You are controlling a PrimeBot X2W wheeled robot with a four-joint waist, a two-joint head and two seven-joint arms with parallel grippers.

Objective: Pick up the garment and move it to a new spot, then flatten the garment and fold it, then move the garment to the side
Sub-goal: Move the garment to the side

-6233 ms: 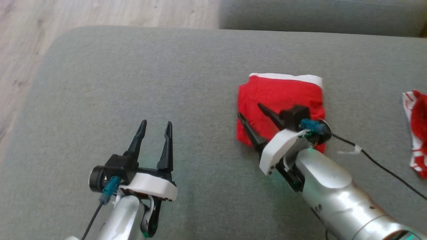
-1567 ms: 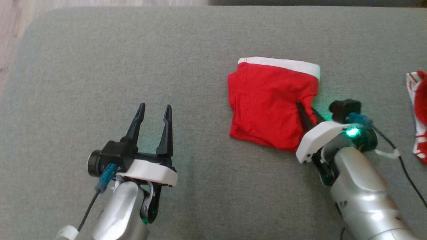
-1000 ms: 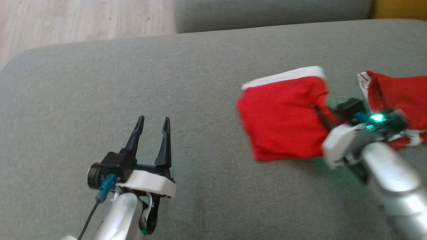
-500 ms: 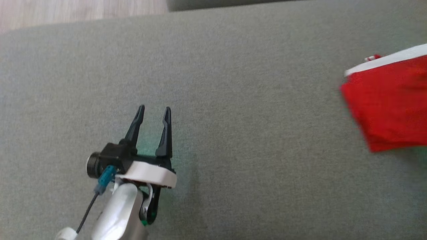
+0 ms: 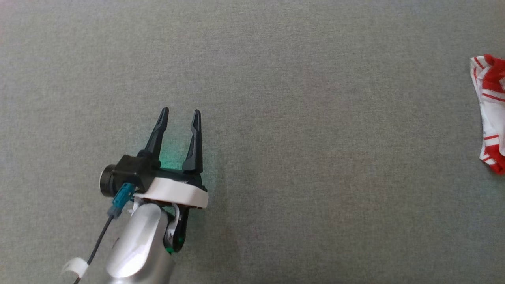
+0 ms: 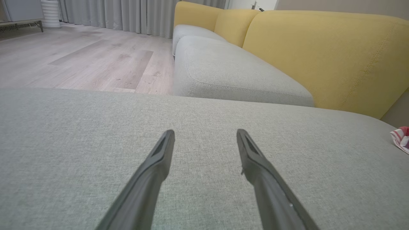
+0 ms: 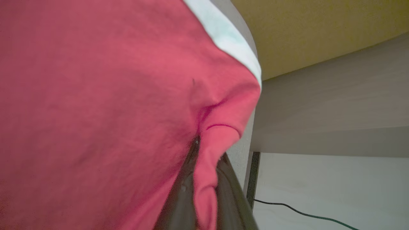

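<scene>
Red garment (image 7: 96, 95) pinched in right hand (image 7: 208, 150); left hand (image 5: 180, 112) wide over grey cushion (image 5: 315, 157); striped cloth (image 5: 491, 114) apart.

The left forearm (image 5: 138, 244) is silver, with white collar (image 5: 173, 194), black tapered jaws, teal plug (image 5: 120, 199), dark cable (image 5: 98, 245).

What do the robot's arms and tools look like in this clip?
The left tool has two long, tapered black fingers on a black body with a white collar, a silver forearm, and a teal connector with a black cable bearing a white tag. The right arm's fingers are dark too.
</scene>
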